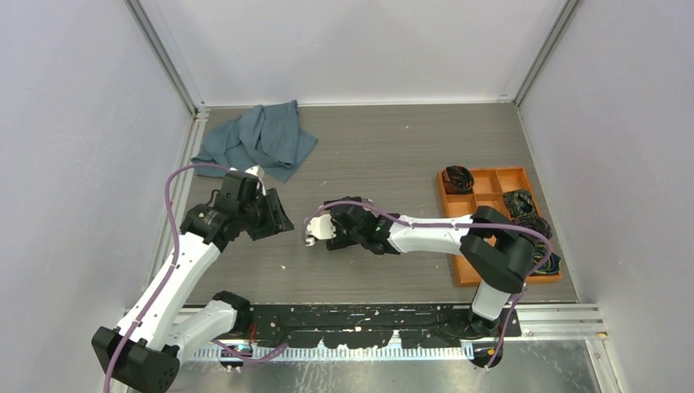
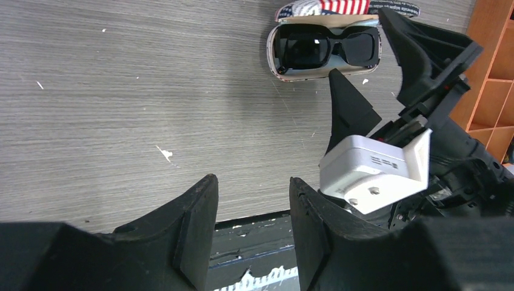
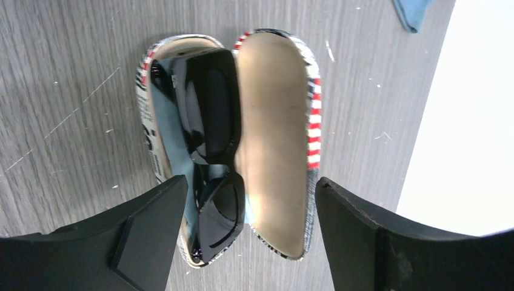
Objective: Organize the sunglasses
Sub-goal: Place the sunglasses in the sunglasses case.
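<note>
Sunglasses [image 3: 203, 151] lie folded in one half of open patterned case [image 3: 273, 139] on desk [image 2: 121, 91]. Right tool [image 3: 248, 188] hangs over case, jaws wide, holding nothing, prob. ready to close it. Left tool [image 2: 251, 182] waits nearby, half open, empty.

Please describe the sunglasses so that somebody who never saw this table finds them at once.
Look near the middle of the grey table, where an open case with red-and-white striped edges lies. The sunglasses rest inside one half of it. Unlike the black coiled bundles in the orange tray, they are glossy, with two dark lenses.
</note>
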Controlling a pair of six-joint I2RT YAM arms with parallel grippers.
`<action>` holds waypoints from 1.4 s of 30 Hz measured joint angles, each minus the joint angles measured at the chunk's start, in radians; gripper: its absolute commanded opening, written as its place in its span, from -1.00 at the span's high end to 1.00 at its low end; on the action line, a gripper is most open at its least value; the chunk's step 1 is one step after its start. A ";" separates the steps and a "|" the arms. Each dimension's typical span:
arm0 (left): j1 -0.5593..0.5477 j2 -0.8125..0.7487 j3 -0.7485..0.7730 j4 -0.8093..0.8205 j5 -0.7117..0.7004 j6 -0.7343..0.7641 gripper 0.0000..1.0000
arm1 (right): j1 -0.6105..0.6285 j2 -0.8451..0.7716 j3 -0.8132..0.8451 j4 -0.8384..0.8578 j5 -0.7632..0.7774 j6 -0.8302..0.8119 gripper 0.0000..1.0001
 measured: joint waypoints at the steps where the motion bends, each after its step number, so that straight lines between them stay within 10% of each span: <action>1: 0.000 -0.001 0.000 0.000 0.000 0.000 0.03 | 0.002 -0.010 0.000 0.000 0.005 0.000 -0.66; 25: 0.000 0.098 0.051 0.015 0.019 0.016 0.01 | 0.036 -0.254 -0.015 -0.027 0.051 0.172 -0.78; 42: 0.001 0.850 0.636 0.085 0.129 0.193 -0.13 | 0.019 -0.609 -0.172 -0.100 0.266 1.533 -0.99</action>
